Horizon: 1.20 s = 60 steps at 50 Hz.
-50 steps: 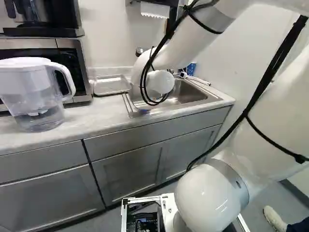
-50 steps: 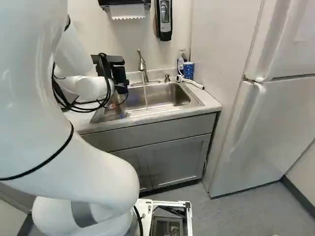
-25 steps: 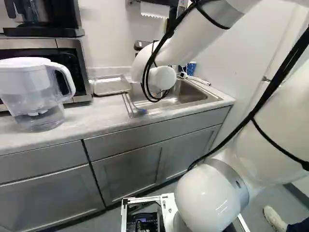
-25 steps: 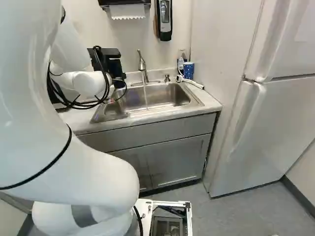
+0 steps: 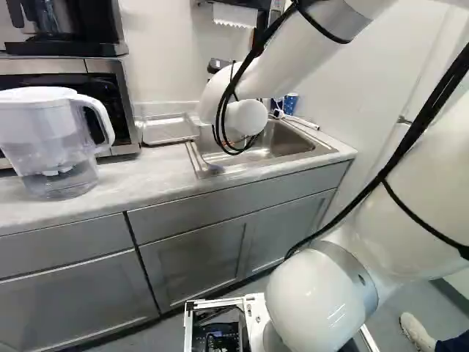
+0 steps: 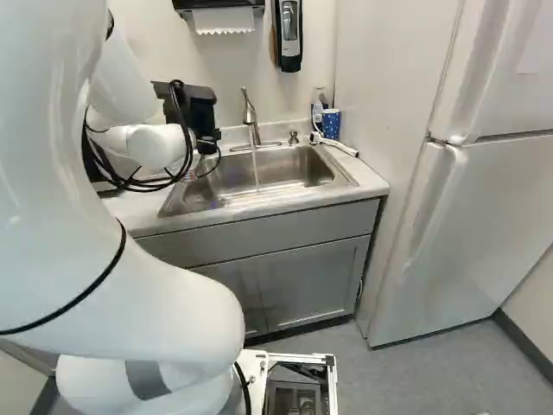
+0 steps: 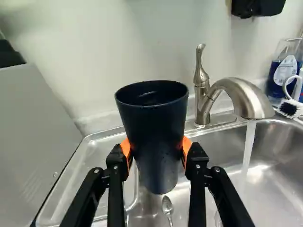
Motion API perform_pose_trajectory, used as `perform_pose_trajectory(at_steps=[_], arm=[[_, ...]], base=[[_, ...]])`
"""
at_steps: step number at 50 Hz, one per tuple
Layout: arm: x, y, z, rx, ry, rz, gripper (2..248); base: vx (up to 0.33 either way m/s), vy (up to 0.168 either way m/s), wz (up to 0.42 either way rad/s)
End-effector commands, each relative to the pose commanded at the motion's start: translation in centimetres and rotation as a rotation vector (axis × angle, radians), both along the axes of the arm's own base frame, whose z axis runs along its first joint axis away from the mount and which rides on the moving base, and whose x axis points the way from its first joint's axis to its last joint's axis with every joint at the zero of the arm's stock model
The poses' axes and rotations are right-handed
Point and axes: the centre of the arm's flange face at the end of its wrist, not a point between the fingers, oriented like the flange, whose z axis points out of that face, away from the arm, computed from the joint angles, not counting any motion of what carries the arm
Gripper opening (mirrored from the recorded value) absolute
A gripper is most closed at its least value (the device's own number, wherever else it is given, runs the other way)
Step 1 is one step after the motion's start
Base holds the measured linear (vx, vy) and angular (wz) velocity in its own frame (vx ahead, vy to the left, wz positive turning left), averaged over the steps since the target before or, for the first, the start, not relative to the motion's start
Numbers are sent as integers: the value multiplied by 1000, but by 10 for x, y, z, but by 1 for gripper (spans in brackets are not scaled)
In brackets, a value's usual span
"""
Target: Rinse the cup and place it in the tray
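In the right base view, the black body of my gripper [image 6: 204,105] is over the left end of the sink, its fingers hidden by the arm and cables. The wrist view shows the gripper [image 7: 155,147] shut on a dark blue cup [image 7: 152,116], an orange pad against either side. The cup is upright, its open rim up. Beside it the faucet [image 7: 241,97] runs a stream of water [image 7: 248,144] into the sink [image 7: 279,165]; the stream falls clear of the cup. A metal tray [image 5: 168,130] lies on the counter between microwave and sink.
A spoon [image 7: 167,207] lies in the sink below the cup. On the counter stand a water pitcher [image 5: 55,143] and a microwave [image 5: 117,95]. A blue cup-like container [image 6: 331,124], a bottle and a white-handled brush are at the sink's far right corner. A fridge [image 6: 484,216] stands to the right.
My arm has swung a little toward the tray side, with the cup in the gripper; in the right base view the gripper's black body has shifted left and slightly up. The base has stayed put.
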Motion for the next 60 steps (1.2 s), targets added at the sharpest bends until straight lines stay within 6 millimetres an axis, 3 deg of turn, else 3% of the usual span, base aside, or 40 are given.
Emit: perform_pose_trajectory(at_steps=[60], arm=[[0, 0, 0, 610, 114, -107, 122]], base=[[0, 0, 0]])
